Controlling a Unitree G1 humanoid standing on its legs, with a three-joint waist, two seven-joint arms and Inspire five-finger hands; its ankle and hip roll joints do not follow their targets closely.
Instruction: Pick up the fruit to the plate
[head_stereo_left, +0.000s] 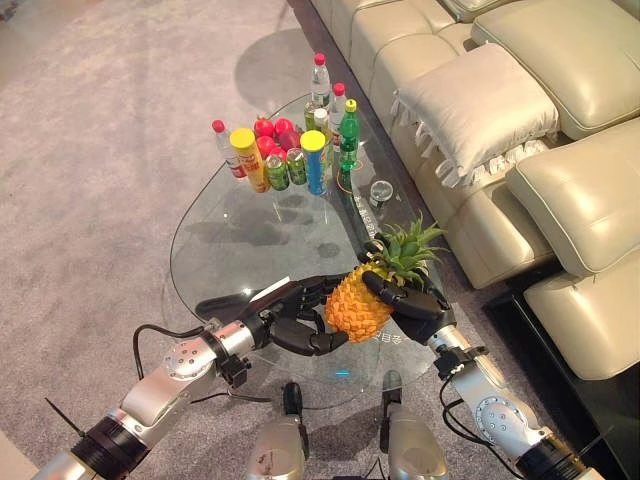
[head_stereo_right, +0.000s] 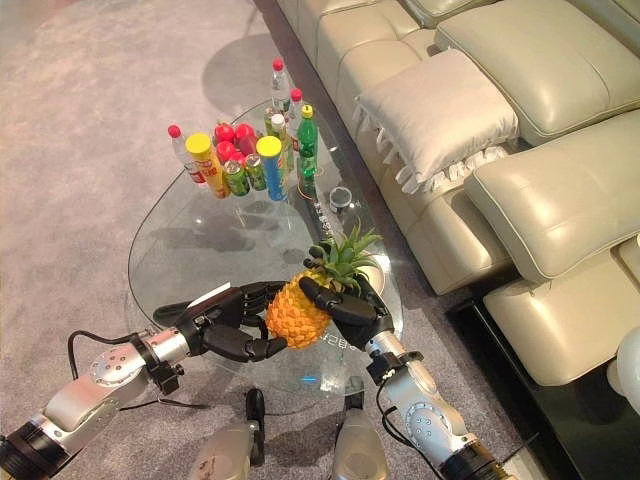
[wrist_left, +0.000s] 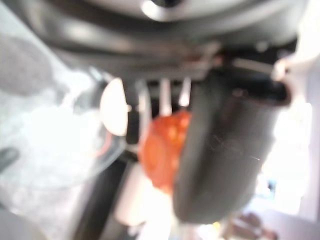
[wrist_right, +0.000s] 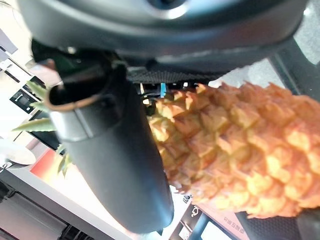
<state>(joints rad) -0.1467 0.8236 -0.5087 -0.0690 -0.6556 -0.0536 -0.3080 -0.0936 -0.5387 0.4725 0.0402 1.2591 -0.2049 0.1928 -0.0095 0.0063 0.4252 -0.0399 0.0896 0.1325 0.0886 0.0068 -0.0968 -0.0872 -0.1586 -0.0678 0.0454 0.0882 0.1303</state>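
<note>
My left wrist view is a blur, just an orange blob past my fingers. Above the glass table's (head_stereo_left: 215, 250) near edge, my right hand (head_stereo_left: 412, 300) curls over the pineapple (head_stereo_left: 362, 300) from 3 o'clock; my left hand (head_stereo_left: 295, 318) cups it from 9 o'clock, fingers wrapped underneath.

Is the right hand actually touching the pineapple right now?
Touching. In the left eye view the right hand has its fingers curled over the pineapple, and the right wrist view shows the fruit pressed against that hand.
</note>
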